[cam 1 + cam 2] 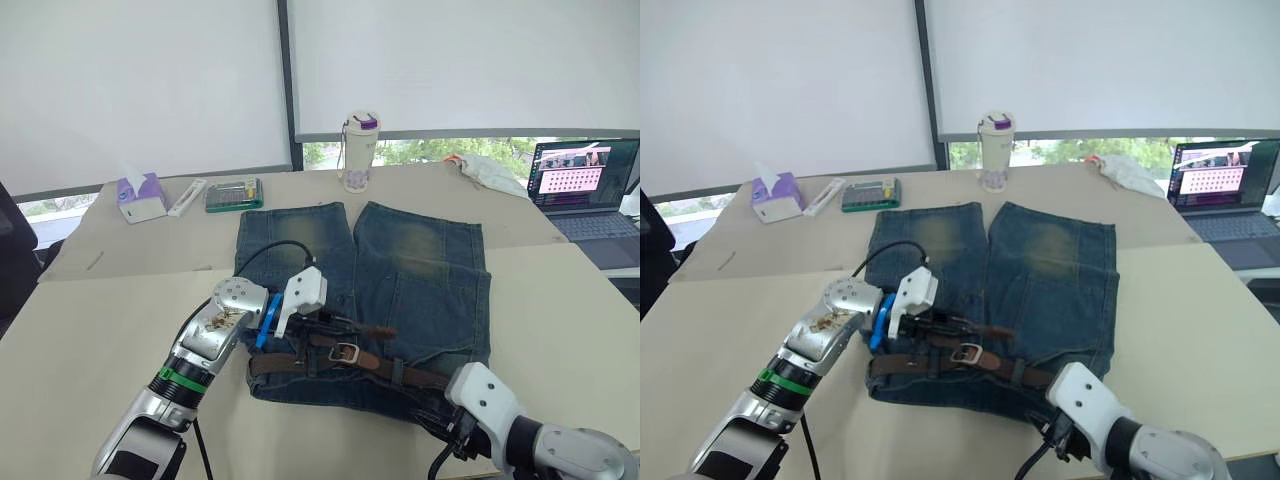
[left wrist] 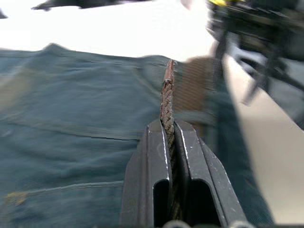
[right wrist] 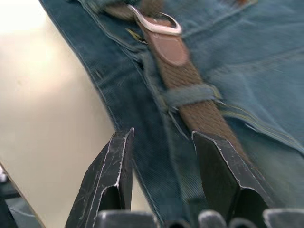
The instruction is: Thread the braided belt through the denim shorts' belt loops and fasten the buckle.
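1. The denim shorts lie flat in the middle of the bench, waistband toward the near edge and legs pointing toward the far edge.

2. The braided belt runs along the waistband, its long axis parallel to the bench's near edge. It passes under at least one of the belt loops, seen up close from the right wrist.

3. The buckle, a small silver frame, sits near the middle of the waistband, with the strap passing through it.

4. The left tool is just beside the buckle on its left. Its two black fingers are pressed together on the braided strap, which rises edge-on between them in the left wrist view. The reddish-brown tip pokes out past the tool toward the right, just beyond the buckle.

5. The right tool hangs over the near right part of the waistband with its fingers spread and nothing between them. The belt lies just ahead of it, running on toward the buckle.

6. The left arm is the nearer one to the buckle and already has the free end. Fastening likely depends on drawing that end along the belt's own line, rightward, while the right tool steadies the strap.
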{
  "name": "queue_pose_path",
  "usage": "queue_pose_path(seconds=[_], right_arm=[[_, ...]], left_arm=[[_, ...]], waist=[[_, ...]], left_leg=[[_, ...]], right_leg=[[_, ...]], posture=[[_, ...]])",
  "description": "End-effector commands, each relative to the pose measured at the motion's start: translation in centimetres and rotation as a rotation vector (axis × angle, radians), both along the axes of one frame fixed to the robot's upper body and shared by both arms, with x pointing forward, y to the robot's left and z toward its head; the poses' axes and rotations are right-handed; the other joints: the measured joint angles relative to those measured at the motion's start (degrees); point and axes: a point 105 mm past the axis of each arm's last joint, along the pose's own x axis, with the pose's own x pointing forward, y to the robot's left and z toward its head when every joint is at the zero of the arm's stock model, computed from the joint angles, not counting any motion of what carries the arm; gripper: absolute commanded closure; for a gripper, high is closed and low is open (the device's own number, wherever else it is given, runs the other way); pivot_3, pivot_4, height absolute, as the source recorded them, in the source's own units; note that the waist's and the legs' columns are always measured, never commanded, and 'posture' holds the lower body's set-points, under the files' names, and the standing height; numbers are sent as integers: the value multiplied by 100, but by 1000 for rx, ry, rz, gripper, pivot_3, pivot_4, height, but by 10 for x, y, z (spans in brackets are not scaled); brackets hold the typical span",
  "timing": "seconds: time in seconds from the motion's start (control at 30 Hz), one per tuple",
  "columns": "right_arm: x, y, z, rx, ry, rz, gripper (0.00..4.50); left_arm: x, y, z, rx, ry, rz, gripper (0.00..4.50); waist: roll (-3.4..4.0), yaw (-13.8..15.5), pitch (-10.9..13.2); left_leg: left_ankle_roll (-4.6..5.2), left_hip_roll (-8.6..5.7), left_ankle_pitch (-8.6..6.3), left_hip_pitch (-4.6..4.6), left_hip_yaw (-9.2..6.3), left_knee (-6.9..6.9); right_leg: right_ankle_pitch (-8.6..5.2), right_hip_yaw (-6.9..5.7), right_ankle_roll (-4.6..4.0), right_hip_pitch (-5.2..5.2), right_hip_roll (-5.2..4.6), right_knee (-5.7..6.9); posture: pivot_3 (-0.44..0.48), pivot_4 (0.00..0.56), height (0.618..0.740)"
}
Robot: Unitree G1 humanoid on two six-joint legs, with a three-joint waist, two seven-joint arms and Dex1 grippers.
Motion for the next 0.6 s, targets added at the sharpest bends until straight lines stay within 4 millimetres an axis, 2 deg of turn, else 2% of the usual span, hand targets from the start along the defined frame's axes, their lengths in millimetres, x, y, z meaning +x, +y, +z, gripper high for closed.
queue_pose_path(seconds=[0.03, 0.13, 0.23, 0.33, 0.47, 0.6], right_arm=[[8, -1, 20, -38, -108, 1, 2299], [14, 1, 21, -50, -119, 16, 2299], [22, 11, 26, -29, -134, 45, 2299], [35, 32, 25, 1, -130, 120, 2299], [47, 58, 16, -11, -94, 234, 2299], [61, 51, -11, -119, -56, 248, 2299]], left_arm=[[4, 3, 16, -38, -13, 34, 4500], [3, 9, 10, 2, -28, 24, 4500], [7, 16, 6, 47, -58, 18, 4500], [9, 22, 5, 67, -81, 6, 4500], [17, 28, 7, 67, -100, 27, 4500], [14, 19, 6, 51, -129, 47, 4500]], waist=[[-4, -15, 3], [-3, 3, 3], [-3, 2, 2], [2, -6, -1], [11, -4, -6], [8, 20, -6]], left_leg=[[0, 0, 0, 1, 2, 0], [-1, -2, 0, 3, 1, -1], [-3, -1, 1, 4, 2, -1], [-4, -1, 2, 8, 3, -2], [-7, -2, 3, 4, 0, -4], [-25, -11, 13, 1, -5, -1]], right_leg=[[0, 3, 0, -1, 0, 2], [0, 2, -1, -2, -1, 7], [10, 3, -18, -1, -1, 7], [10, 3, -18, -1, 0, 8], [11, 0, -21, -5, -2, 5], [12, -1, -22, -5, -7, 0]], posture=[[0, 150, 740], [0, 150, 740], [0, 150, 740], [0, 150, 740], [0, 150, 740], [0, 150, 740]])
